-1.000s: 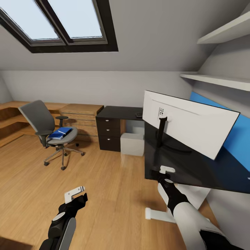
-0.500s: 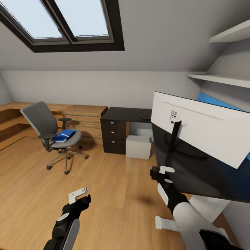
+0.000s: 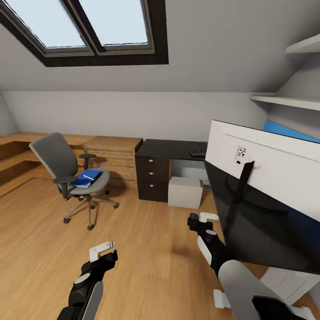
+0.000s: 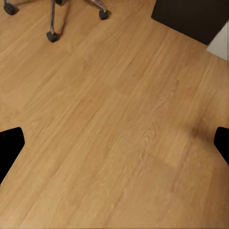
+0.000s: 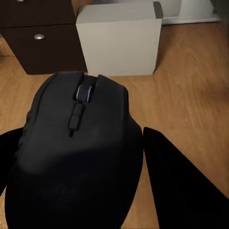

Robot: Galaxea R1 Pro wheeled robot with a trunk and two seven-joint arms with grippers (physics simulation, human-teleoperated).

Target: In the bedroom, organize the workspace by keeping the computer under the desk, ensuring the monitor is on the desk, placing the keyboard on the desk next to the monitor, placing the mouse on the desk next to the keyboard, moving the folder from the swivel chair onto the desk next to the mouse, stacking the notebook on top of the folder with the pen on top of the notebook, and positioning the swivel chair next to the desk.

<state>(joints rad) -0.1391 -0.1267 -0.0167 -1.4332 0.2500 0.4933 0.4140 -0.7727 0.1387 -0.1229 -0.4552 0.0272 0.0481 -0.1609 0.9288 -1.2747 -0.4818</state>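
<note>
The mouse (image 5: pixel 78 157) is clamped between the fingers of the right gripper (image 3: pixel 202 221), which is held low and forward beside the desk (image 3: pixel 178 150), presumably for carrying to the desktop. The left gripper (image 3: pixel 101 251) is spread empty over bare floor (image 4: pixel 114 124). Further off, the computer (image 3: pixel 185 192) is seen under the desk, and the folder (image 3: pixel 86 178) lies on the swivel chair (image 3: pixel 66 171).

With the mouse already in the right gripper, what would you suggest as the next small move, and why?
Probably carry the mouse toward the far end of the desk and set it down beside the keyboard. The right gripper holds it above the floor, short of the desk, and the keyboard already lies on the desktop near the monitor.
</note>
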